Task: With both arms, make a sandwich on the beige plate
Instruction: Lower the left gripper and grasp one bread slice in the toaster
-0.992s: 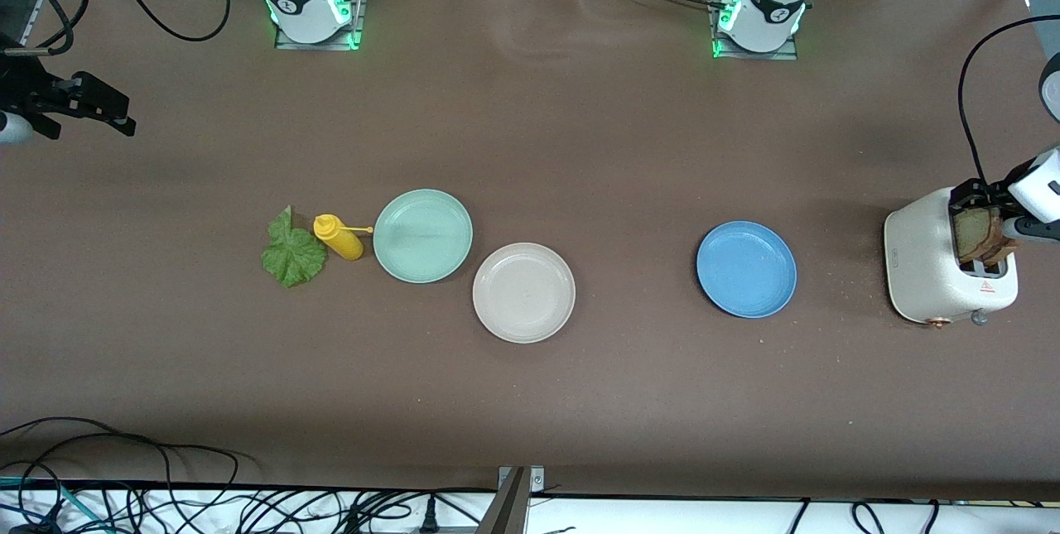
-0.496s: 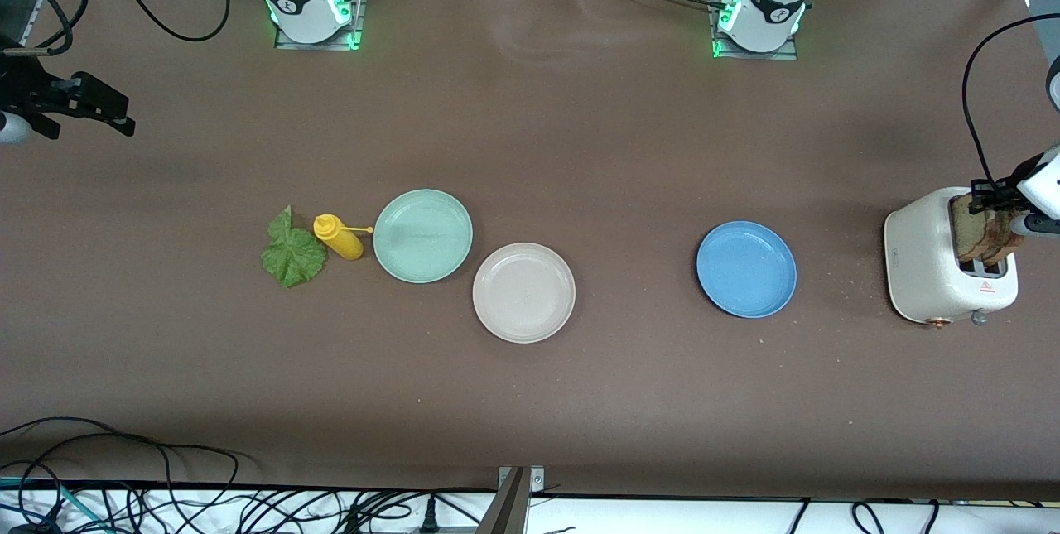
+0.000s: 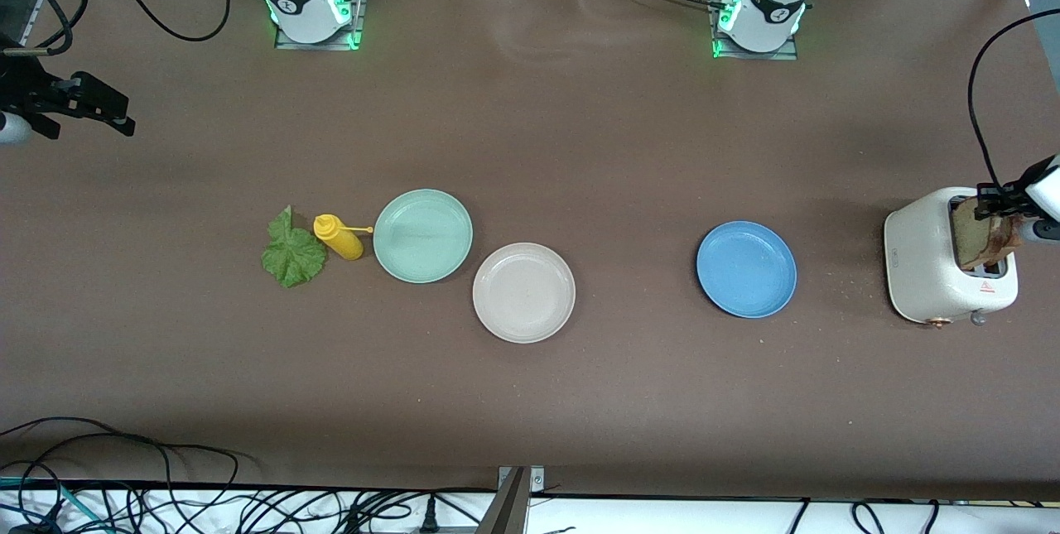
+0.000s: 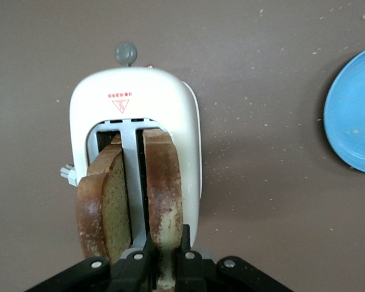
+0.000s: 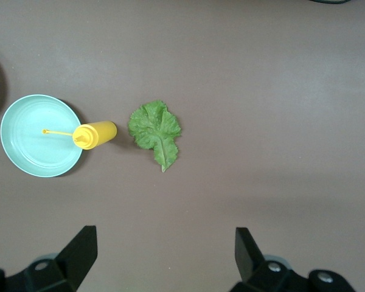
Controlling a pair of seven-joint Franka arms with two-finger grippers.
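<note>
Black fingers spread wide: the right gripper (image 3: pixel 79 108) hangs open and waiting high over the right arm's end of the table, holding nothing. Below its camera lie the lettuce (image 3: pixel 291 252), then a yellow bottle (image 3: pixel 338 237) on its side with its nozzle reaching over the mint plate's (image 3: pixel 422 235) rim. Just beside that, nearer the front camera, the beige plate (image 3: pixel 523 292) sits bare, and so does the blue plate (image 3: pixel 746 269) toward the left arm's end.

At that end the toaster (image 3: pixel 932 269) holds two bread slices (image 4: pixel 131 198) standing upright in its slots, long edges parallel. The left gripper (image 4: pixel 166 258) is right on top, fingers (image 4: pixel 184 243) pinched narrow around the top crust of one slice (image 4: pixel 163 188); the other slice (image 4: pixel 103 204) stands free alongside. I'd judge a straight pull upward is what comes next, then a long carry toward the beige plate, well apart from here. The left arm is plainly the nearer one for bread, the right for lettuce.
</note>
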